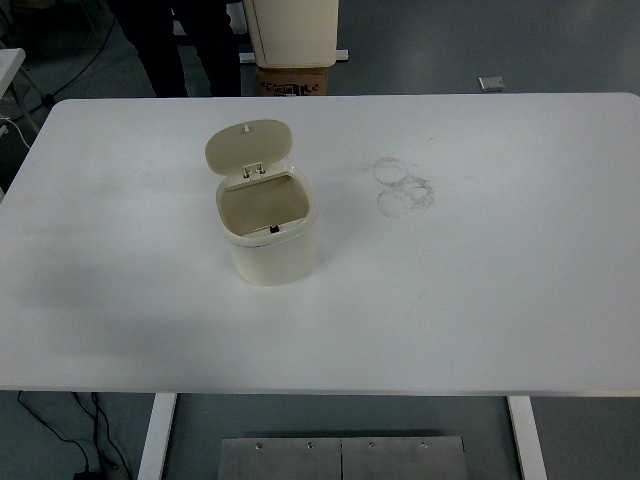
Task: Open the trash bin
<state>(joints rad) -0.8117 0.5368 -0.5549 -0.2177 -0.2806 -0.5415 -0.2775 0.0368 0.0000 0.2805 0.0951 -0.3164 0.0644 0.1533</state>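
Neither hand shows from my seat, so their state I cannot tell. On the white table point(480, 300) the cream trash bin point(272, 245) stands left of centre, its lid point(247, 146) tipped up and back, faint ring marks point(402, 186) to its right.

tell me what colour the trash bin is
Cream, lid included; the trash bin shows plainly in the head view.

small cream trash bin point(270, 235) upright left of table centre, lid point(247, 146) tilted open
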